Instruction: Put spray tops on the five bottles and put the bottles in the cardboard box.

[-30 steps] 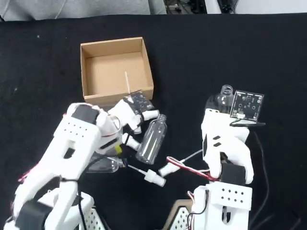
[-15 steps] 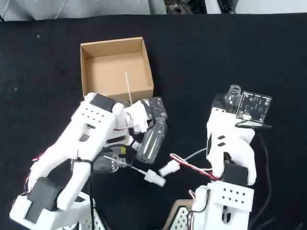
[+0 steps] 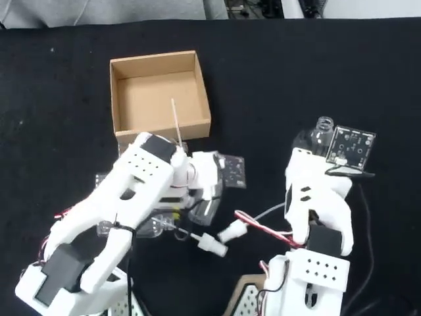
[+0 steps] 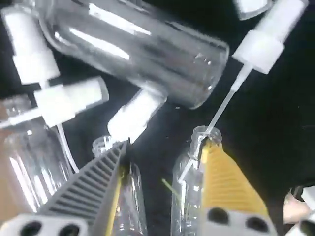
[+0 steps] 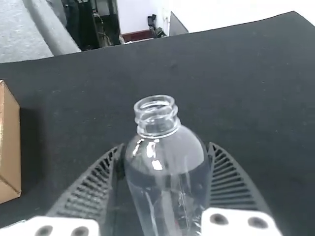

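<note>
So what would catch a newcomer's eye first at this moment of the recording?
The right gripper is clamped on a clear bottle whose neck is open, with no spray top on it, at the right side of the table. The left gripper hangs open over a jumble of lying bottles and loose spray tops, just in front of the cardboard box.

you have a black table (image 3: 296, 72) as the work surface. beyond the table's far edge, note a grey fabric surface (image 3: 99, 10), dark equipment with cables (image 3: 263, 8) beside it, and a white patch (image 3: 368, 8) further along. at the table's near edge lies a brown board (image 3: 245, 284), partly covered.
</note>
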Robot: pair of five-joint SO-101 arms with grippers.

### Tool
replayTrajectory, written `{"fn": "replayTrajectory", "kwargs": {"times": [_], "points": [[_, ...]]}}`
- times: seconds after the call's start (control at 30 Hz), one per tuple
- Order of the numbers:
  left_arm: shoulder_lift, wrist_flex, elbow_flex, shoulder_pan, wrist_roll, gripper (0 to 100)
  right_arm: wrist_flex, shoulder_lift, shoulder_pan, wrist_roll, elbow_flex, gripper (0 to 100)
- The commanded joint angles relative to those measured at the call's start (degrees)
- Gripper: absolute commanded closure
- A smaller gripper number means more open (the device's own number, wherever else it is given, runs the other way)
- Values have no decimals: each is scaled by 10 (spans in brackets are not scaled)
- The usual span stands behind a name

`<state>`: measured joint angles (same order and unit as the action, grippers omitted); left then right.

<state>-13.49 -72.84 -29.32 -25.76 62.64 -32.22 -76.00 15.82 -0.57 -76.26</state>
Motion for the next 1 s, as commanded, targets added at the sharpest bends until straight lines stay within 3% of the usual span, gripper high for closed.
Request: {"fn": "replayTrajectory", "kwargs": {"times": [0.0, 0.27, 0.97], "points": [[-1, 26, 26, -4, 22, 775, 18, -15, 16, 4, 8, 840], [63, 30, 50, 0, 54, 777, 18, -15, 16, 4, 8, 840], [250, 32, 177, 7, 53, 780, 18, -15, 14, 4, 9, 840]]}}
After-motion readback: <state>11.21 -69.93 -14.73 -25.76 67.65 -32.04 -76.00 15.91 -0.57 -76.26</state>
